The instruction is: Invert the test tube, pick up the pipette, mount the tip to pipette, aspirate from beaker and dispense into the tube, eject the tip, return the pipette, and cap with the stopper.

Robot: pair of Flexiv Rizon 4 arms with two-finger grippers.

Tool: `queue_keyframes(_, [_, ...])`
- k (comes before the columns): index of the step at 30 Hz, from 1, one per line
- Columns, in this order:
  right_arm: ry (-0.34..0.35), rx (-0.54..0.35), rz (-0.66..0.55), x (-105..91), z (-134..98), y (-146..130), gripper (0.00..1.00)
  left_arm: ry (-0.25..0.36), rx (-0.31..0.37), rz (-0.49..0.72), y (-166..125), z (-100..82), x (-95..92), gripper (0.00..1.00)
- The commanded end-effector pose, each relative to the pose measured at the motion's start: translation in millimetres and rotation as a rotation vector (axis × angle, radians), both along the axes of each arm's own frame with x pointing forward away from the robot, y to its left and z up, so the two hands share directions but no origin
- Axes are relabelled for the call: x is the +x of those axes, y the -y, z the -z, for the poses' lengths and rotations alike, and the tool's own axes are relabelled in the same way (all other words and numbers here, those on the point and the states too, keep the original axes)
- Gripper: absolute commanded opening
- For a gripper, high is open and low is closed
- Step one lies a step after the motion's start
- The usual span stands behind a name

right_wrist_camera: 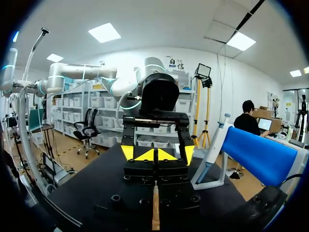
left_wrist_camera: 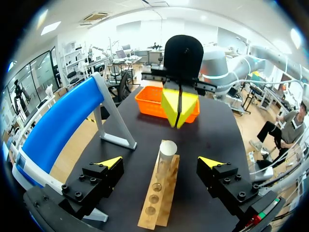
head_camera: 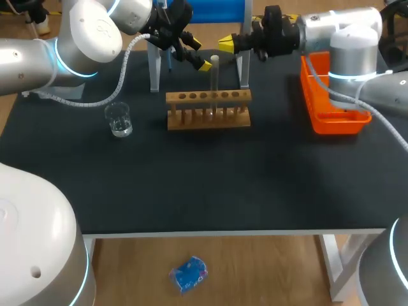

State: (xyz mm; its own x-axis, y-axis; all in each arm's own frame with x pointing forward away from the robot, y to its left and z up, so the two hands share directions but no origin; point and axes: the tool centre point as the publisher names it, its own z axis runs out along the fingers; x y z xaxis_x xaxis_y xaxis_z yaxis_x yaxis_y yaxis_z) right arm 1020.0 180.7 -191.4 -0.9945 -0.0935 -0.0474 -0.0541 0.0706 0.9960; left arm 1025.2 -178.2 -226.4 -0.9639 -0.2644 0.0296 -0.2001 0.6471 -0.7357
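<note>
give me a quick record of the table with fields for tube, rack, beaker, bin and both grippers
test tube: upright in the rack, top open
rack: wooden, mid table
beaker: left of the rack, apart from it
orange bin: right of the rack
left gripper: open, a finger at each side of the tube, not touching
right gripper: shut, holding nothing, beyond the tube, facing the left gripper

Pipette [head_camera: 169,62] — mostly hidden behind left arm [head_camera: 95,32].
</note>
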Motion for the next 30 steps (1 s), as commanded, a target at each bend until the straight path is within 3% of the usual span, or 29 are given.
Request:
queue_keyframes(1, [0.003,-0.094,0.023,-14.3,-14.8,24.1,0.00,-0.006,0.005,0.003,-0.2,-1.6,1.1,1.00])
queue_keyframes(4, [-0.002,-0.155,0.026,-19.6,-16.1,38.6,0.01,-0.006,0.005,0.003,-0.2,-1.6,1.1,1.00])
queue_keyframes(5, [-0.004,-0.177,0.020,-21.5,-15.8,42.7,0.32,-0.006,0.005,0.003,-0.2,-1.6,1.1,1.00])
queue_keyframes(6, [-0.004,-0.206,0.015,-23.9,-14.8,46.8,0.73,-0.006,0.005,0.003,-0.2,-1.6,1.1,1.00])
queue_keyframes(7, [-0.003,-0.224,0.018,-25.9,-13.8,50.3,1.00,-0.006,0.005,0.003,-0.2,-1.6,1.1,1.00])
queue_keyframes(16, [0.033,-0.436,0.042,-37.0,6.1,79.0,1.00,-0.006,0.005,0.003,-0.2,-1.6,1.1,1.00])
queue_keyframes(24, [0.038,-0.497,0.070,-36.6,29.7,100.7,1.00,-0.006,0.005,0.003,-0.2,-1.6,1.1,1.00])
queue_keyframes(30, [0.043,-0.501,0.068,-36.6,32.6,103.4,1.00,-0.006,0.005,0.003,-0.2,-1.6,1.1,1.00])
